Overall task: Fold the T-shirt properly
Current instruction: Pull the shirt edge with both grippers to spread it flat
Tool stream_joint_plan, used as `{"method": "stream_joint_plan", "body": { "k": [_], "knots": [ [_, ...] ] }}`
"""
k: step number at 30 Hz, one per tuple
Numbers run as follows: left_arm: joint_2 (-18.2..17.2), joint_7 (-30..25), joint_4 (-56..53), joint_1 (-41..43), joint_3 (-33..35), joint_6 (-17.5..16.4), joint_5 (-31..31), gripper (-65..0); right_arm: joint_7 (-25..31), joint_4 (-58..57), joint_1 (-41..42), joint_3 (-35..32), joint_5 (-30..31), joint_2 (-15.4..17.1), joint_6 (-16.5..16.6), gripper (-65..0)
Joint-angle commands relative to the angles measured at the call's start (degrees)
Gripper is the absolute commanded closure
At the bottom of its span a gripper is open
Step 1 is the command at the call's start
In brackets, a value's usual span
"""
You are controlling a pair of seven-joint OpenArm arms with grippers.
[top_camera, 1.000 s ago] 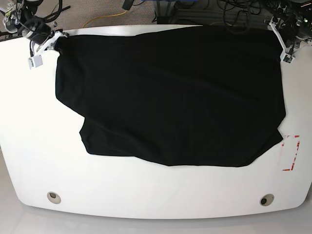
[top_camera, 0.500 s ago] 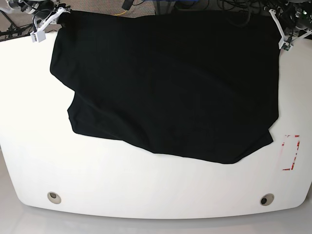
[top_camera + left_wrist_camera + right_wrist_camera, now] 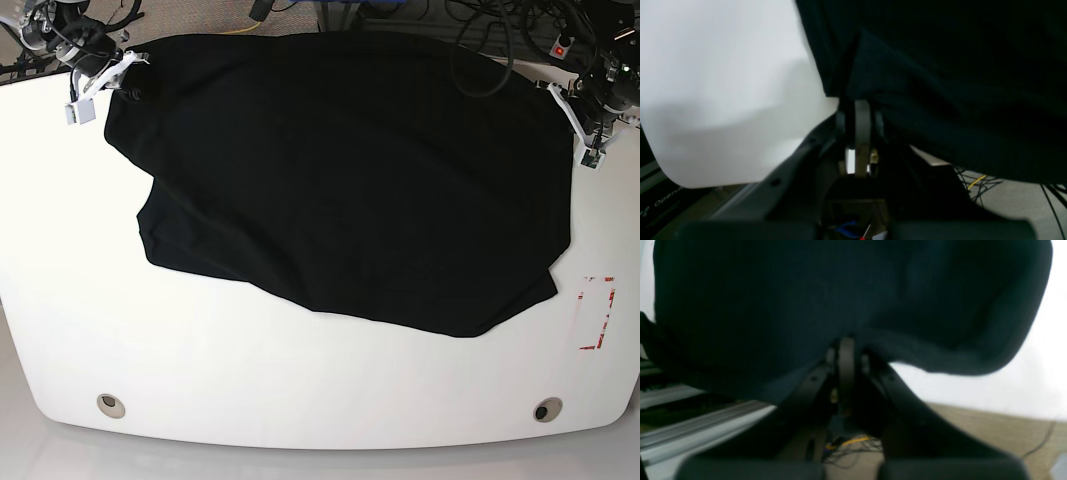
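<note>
The black T-shirt (image 3: 350, 180) lies spread wide over the white table (image 3: 300, 380), and its far edge reaches past the table's back edge. At the far left corner, my right gripper (image 3: 128, 72) is shut on the shirt's edge. The right wrist view shows black fabric (image 3: 840, 290) bunched over its closed fingertips (image 3: 846, 341). My left gripper (image 3: 562, 98) is shut on the shirt's far right edge. In the left wrist view the cloth (image 3: 940, 66) hangs from the pinched fingers (image 3: 862, 106).
A red-marked rectangle (image 3: 597, 313) is on the table by the shirt's near right corner. Two round holes (image 3: 111, 404) (image 3: 547, 409) sit near the front edge. Cables (image 3: 480, 30) lie behind the table.
Both grippers drew the shirt's far edge back past the table's rear edge, and the near hem slid back a little. Since then the left gripper has come forward again.
</note>
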Motion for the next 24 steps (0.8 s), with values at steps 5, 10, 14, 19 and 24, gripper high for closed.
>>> {"method": "stream_joint_plan", "body": {
  "k": [5,10,14,19,24],
  "knots": [
    [0.9,-0.1,0.9,-4.7,-0.5,0.0,0.1,-1.0,0.6,0.6,6.6,0.5,0.9,2.3,0.1,0.0],
    [1.0,-0.1,0.9,-8.0,-0.4,0.0,0.2,-1.0,0.6,0.6,9.5,0.4,0.4,2.3,0.0,0.0],
    [1.1,0.0,0.9,-9.8,0.1,0.0,0.2,-1.0,0.6,0.6,12.1,0.3,-2.4,2.3,0.2,0.0],
    [0.9,7.3,0.9,-9.9,0.1,0.0,-0.2,-1.0,0.6,0.6,11.7,0.3,-2.4,2.3,0.2,0.0],
    [1.0,10.5,1.2,-5.6,-0.9,0.0,-0.1,-1.0,0.6,0.9,8.5,0.4,-2.4,2.0,0.2,0.0]
  ]
}}
